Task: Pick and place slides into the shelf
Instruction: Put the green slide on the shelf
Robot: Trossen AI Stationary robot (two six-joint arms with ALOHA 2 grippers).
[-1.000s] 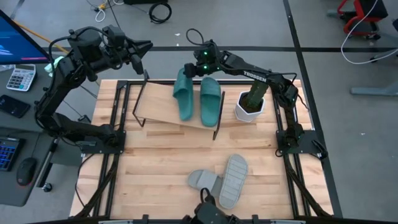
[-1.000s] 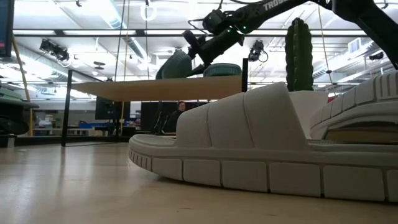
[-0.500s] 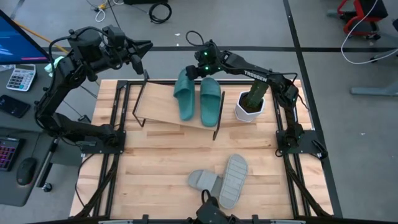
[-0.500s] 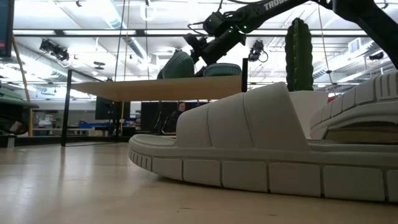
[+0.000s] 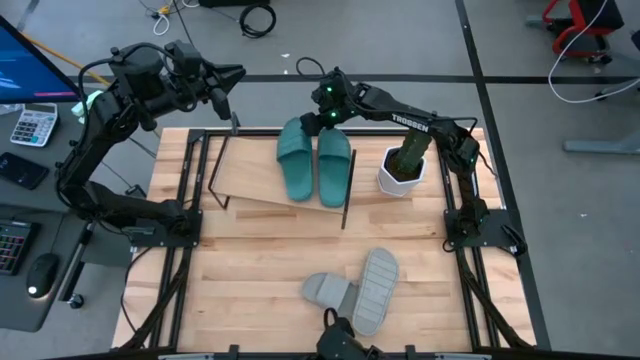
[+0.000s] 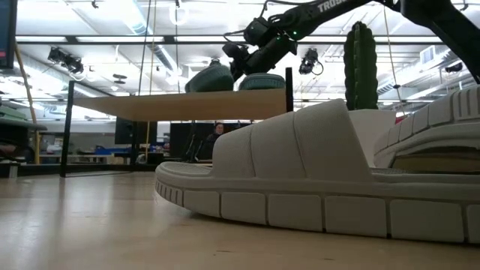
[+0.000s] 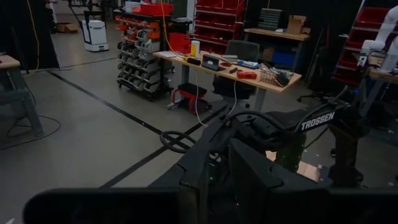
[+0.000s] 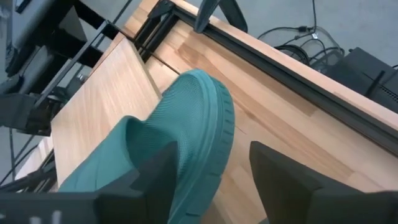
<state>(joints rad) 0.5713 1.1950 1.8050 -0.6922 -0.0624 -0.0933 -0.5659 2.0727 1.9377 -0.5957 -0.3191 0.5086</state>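
From the high view I have the shelf sitting toward the far side of the worktop, its plank skewed against the worktop edges. Two teal slides lie side by side on the plank's right half; the left half is bare wood. The right gripper is at the far ends of the teal pair, just above the left one. The left gripper hangs beyond the far-left corner of the worktop, well apart from the shelf. Two grey slides lie near the front edge, the right one sole-up and overlapping its mate. A white pot with a cactus stands just right of the shelf, leaving a narrow gap there. The low view adds height: the teal slides rest on top of the plank, with the right gripper beside them, while a grey slide fills the foreground. In the right wrist view, the teal slide lies between two dark fingers that stand apart around it; I see a gap on one side, so I read the fingers as spread, not clamping. The left wrist view looks into the room and at the other arm; the left fingers are not clear here, so I cannot tell their state.
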